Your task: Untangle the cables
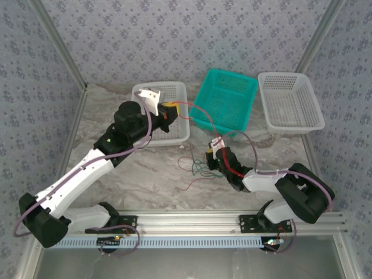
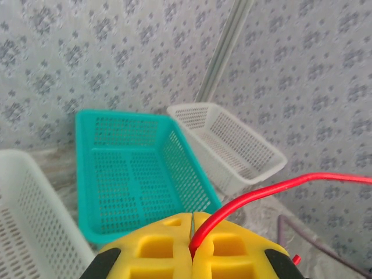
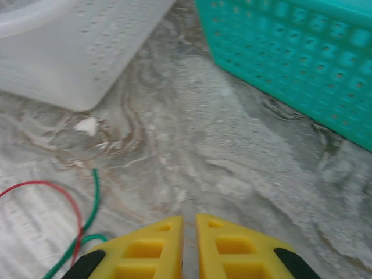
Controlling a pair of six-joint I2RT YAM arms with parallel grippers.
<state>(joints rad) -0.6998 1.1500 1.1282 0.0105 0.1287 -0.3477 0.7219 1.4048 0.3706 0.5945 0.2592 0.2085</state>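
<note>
At about 5 o'clock from the table's centre, the right gripper [image 3: 189, 220] has its fingers drawn almost together; whether they pinch a strand I cannot tell. At its 9 o'clock the red and green cables [image 1: 195, 168] lie knotted on the marbled table [image 1: 133, 174], so most of the untangling looks undone. Toward 11 o'clock the left gripper [image 2: 193, 216] clamps the red cable [image 2: 261, 189], strung in the air. Beyond stand a teal basket [image 1: 224, 107] and patterned walls [image 1: 174, 35].

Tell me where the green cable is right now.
On the tabletop in the top view, the green cable lies just left of the right gripper, crossed with a red cable, nearer than the teal basket.
</note>
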